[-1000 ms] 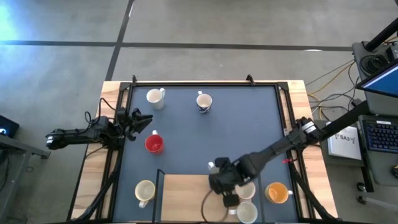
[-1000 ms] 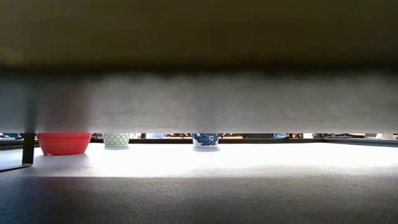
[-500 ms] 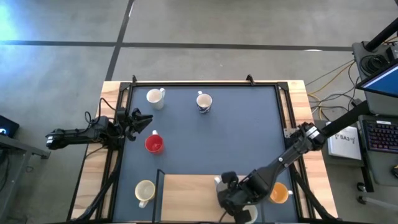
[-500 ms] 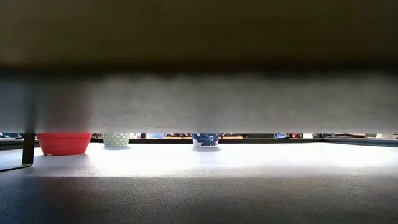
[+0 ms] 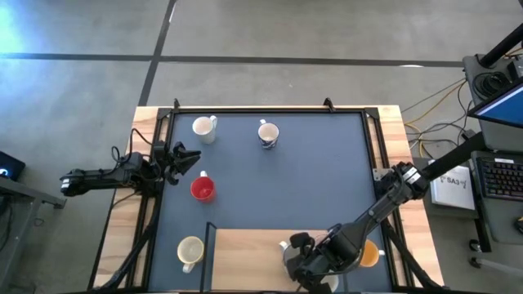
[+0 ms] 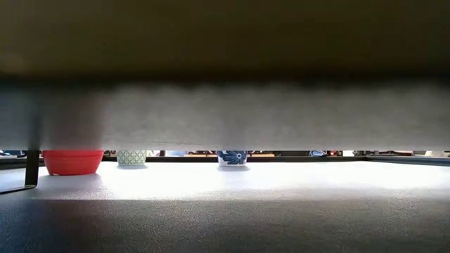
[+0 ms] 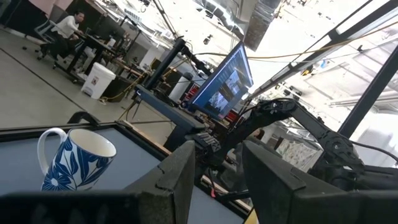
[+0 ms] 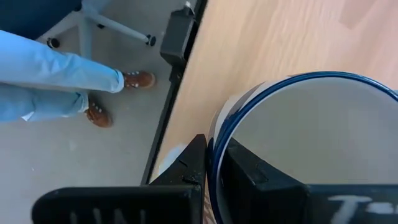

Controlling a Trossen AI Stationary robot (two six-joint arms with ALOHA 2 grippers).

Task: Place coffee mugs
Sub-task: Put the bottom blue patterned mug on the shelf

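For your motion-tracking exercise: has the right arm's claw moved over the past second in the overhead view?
Yes. The right claw has slid toward the table's near edge, away from the small red ceramic mug, and now sits at the light wooden board's near end.

A dark blue-grey mat is laid over the pale wooden table [image 5: 122, 237]. On it, a red mug [image 5: 202, 189] is seen, with a white mug [image 5: 203, 127] and a white mug with a dark blue leaf pattern [image 5: 267, 134] at the far side, the pattern shown clearly in the left wrist view [image 7: 74, 158]. A cream mug [image 5: 189, 249] and an orange mug [image 5: 369, 255] are found at the near edge. A white mug with a dark blue rim [image 8: 311, 137] is framed by the black right claw [image 8: 214, 162]. Light blue trousers [image 8: 50, 74] and brown shoes [image 8: 137, 79] are worn by a person.
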